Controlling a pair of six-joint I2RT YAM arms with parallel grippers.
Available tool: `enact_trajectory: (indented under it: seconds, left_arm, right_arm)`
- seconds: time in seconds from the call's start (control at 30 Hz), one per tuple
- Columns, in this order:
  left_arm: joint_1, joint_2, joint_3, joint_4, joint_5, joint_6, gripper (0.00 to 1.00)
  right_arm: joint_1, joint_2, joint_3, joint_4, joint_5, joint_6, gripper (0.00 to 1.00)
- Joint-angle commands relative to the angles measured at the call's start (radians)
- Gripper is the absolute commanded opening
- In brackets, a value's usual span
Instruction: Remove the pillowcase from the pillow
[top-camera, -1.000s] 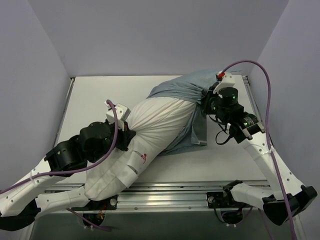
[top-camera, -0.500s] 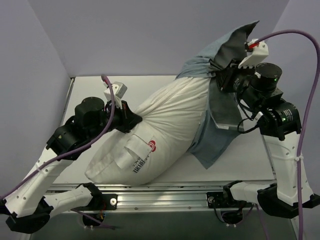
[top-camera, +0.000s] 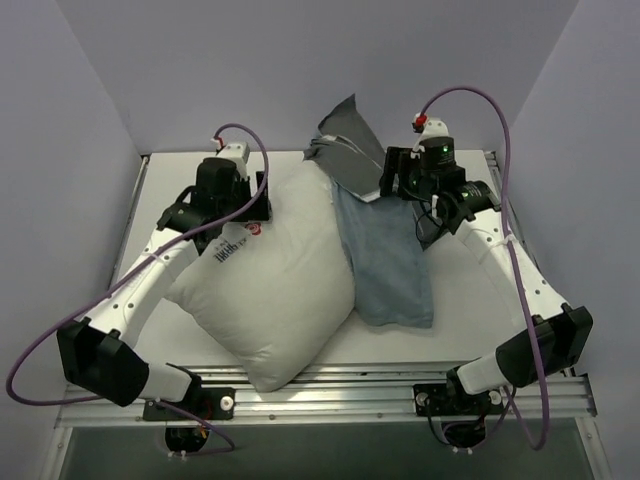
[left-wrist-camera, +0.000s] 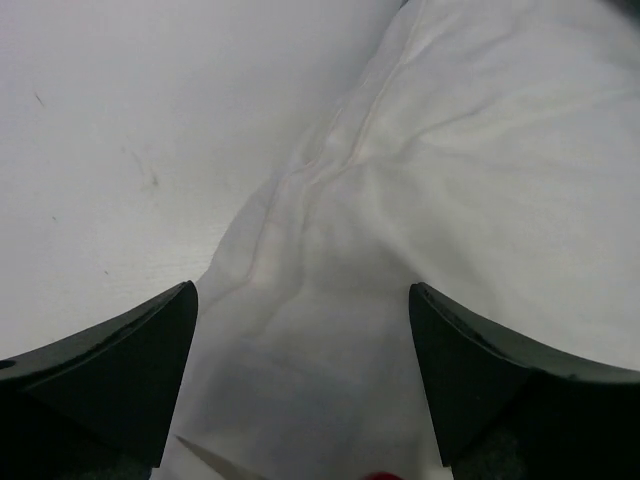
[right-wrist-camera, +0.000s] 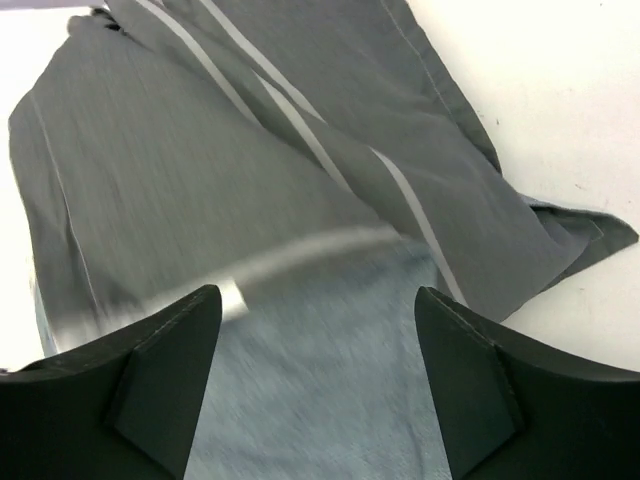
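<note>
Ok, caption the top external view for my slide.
Bare white pillow on the table, its grey-and-blue pillowcase lying alongside.

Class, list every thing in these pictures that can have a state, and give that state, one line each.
pillow: bare, fully out of its case.
pillowcase: off the pillow, rumpled beside it, held by neither pincer.
left pincer: open, above the pillow's edge.
right pincer: open, over the pillowcase.
</note>
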Motion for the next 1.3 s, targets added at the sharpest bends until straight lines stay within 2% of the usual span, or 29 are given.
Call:
enact_trajectory:
  seconds: [0.0,0.07,0.17,0.27,0.3,0.4,0.47,0.53,0.63,0.8,0.93,1.03,1.17,1.27]
  left_arm:
    - [-0.011,0.023,0.16,0.111,-0.132,0.155,0.94]
    - [-0.017,0.022,0.22,0.115,-0.142,0.197,0.94]
    - [-0.043,-0.015,0.231,0.117,-0.154,0.232,0.94]
    - [-0.147,-0.059,0.193,0.094,-0.2,0.273,0.94]
    - [-0.228,-0.067,0.151,0.085,-0.221,0.277,0.94]
    - [-0.348,-0.099,0.026,0.06,-0.298,0.219,0.94]
    - [-0.358,-0.13,-0.062,0.072,-0.298,0.107,0.94]
    - [-0.356,-0.152,-0.215,0.11,-0.312,0.058,0.94]
    - [-0.327,-0.156,-0.321,0.163,-0.395,0.03,0.94]
    - [-0.24,-0.097,-0.326,0.258,-0.349,0.045,0.94]
    - [-0.224,-0.055,-0.253,0.292,-0.327,0.102,0.94]
    - [-0.247,-0.096,-0.229,0.276,-0.29,0.14,0.94]
    - [-0.294,-0.255,-0.274,0.256,-0.203,0.198,0.94]
    - [-0.399,-0.333,-0.326,0.247,-0.217,0.267,0.94]
  right_arm:
    - [0.012,-0.094,-0.013,0.129,0.022,0.018,0.75]
    - [0.018,-0.114,-0.053,0.136,0.005,0.015,0.8]
    - [0.035,-0.129,-0.122,0.155,-0.029,0.015,0.82]
    - [0.075,-0.131,-0.203,0.175,-0.029,0.018,0.82]
    - [0.085,-0.131,-0.222,0.185,-0.026,0.021,0.82]
    - [0.145,-0.125,-0.286,0.218,-0.029,0.021,0.82]
    - [0.202,-0.112,-0.309,0.232,-0.03,0.018,0.82]
    - [0.236,-0.1,-0.34,0.251,-0.052,0.032,0.81]
    - [0.314,-0.083,-0.38,0.29,-0.055,0.062,0.8]
    - [0.438,-0.054,-0.418,0.389,-0.041,0.113,0.8]
    - [0.477,-0.034,-0.415,0.397,0.048,0.139,0.8]
    - [0.478,-0.062,-0.404,0.383,0.101,0.141,0.8]
    - [0.477,-0.115,-0.41,0.376,0.173,0.122,0.8]
    - [0.475,-0.109,-0.407,0.356,0.216,0.107,0.82]
